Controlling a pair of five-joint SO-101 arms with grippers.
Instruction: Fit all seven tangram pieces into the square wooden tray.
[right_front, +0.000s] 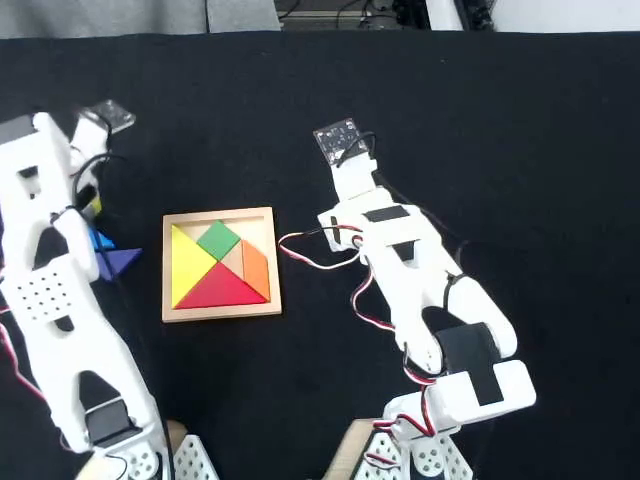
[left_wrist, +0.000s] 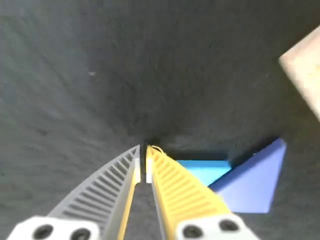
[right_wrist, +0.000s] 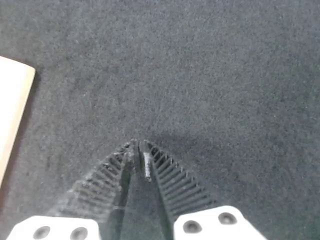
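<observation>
The square wooden tray (right_front: 220, 313) lies on the black cloth and holds a yellow triangle (right_front: 186, 263), a red triangle (right_front: 222, 290), a green square (right_front: 218, 240) and an orange piece (right_front: 256, 268), with a bare patch (right_front: 234, 261) between them. Left of the tray lie a light blue piece (left_wrist: 202, 170) and a dark blue triangle (left_wrist: 252, 180), touching each other (right_front: 122, 260). My left gripper (left_wrist: 142, 149) is shut, its tips on the cloth just beside the light blue piece. My right gripper (right_wrist: 137, 146) is shut and empty over bare cloth, right of the tray's corner (right_wrist: 12, 107).
The left arm (right_front: 60, 290) stands along the table's left side, partly covering the blue pieces. The right arm (right_front: 410, 270) stretches right of the tray. Black cloth covers the whole table; the far half is open.
</observation>
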